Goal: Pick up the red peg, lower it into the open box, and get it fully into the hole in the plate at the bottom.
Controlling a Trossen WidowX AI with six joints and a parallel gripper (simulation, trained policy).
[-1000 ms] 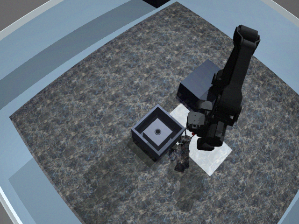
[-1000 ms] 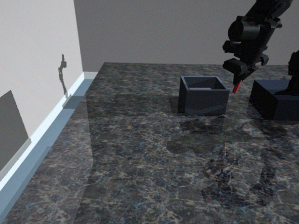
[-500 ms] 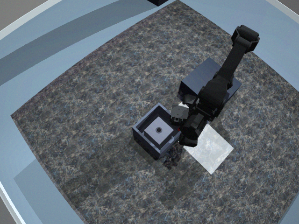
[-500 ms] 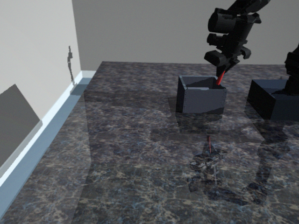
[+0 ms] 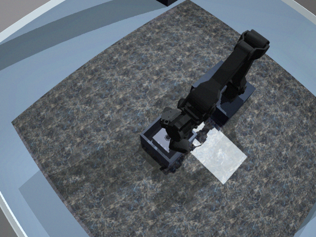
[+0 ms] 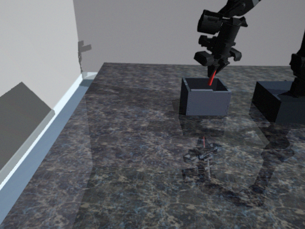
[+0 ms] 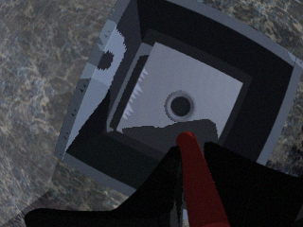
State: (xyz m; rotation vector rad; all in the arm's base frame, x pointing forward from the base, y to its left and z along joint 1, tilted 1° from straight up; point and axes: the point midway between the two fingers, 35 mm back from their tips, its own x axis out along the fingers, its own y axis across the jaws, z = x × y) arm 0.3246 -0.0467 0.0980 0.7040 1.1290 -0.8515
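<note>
Red peg [image 6: 212, 78] [image 7: 201, 189], slim and smooth-looking, is what the arm has to handle, and from where I stand it looks light and stiff. Leftmost is the open box [image 5: 153, 153] [image 6: 207, 103] [image 7: 99, 176], its plate [image 5: 159, 138] [image 7: 204, 80] lying at the bottom with the round hole [image 5: 167, 137] [image 7: 181, 106] in it. The peg's lower end points down at the box's mouth, tilted rather than upright; how far it reaches below the rim I can't tell. The gripper [image 5: 176, 138] [image 6: 213, 71] [image 7: 191, 151] is pinching it by the upper part, leaving the lower part bare. That seems the right place to hold it, as the bare length can go into the hole before the fingertips get near the plate. A rigid rod like that won't give if it meets the ring around the hole; it would more likely swivel or slip in the pinch, so I'd want it straightened first and held firmly. Farther right lie a white square [image 5: 219, 155] and the dark block [image 5: 250, 90] [image 6: 267, 103] by the arm's foot.
</note>
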